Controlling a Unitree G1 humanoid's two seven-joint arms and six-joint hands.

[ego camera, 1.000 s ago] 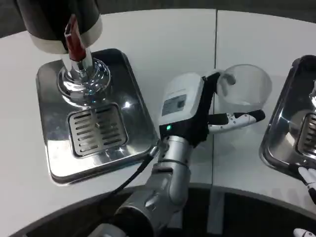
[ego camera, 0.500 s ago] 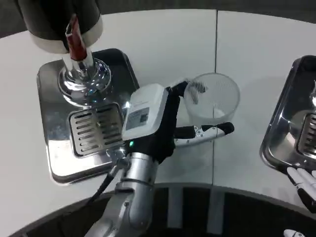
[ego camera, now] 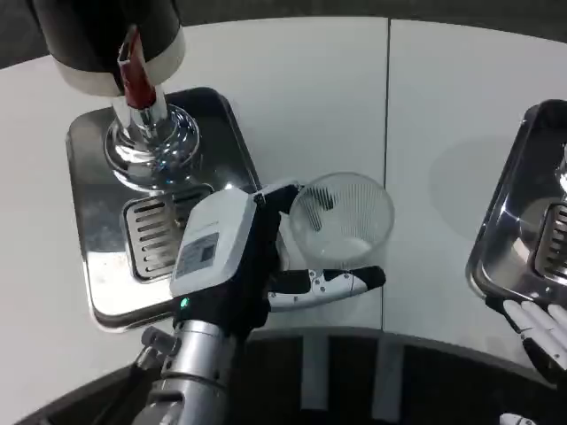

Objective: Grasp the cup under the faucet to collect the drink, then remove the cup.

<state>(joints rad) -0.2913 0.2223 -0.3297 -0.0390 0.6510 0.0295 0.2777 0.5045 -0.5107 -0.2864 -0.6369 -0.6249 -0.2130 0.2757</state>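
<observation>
The left hand (ego camera: 257,266) grips the clear ribbed plastic cup (ego camera: 342,215) just right of the steel drip tray (ego camera: 106,292), short of the red-handled faucet (ego camera: 135,75). A loose grip risks tipping the light cup against the tray's raised rim; the right hand (ego camera: 536,332) waits, its fingers uncurled, at the worktop's (ego camera: 310,71) edge

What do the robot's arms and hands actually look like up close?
The left hand has a boxy white back with a small grey label, a black underside and a green light near the wrist. Its fingers are white with black tips. The left forearm is a silver metal cylinder with ringed joints. At the picture's lower right edge, the right hand shows white fingers.
</observation>
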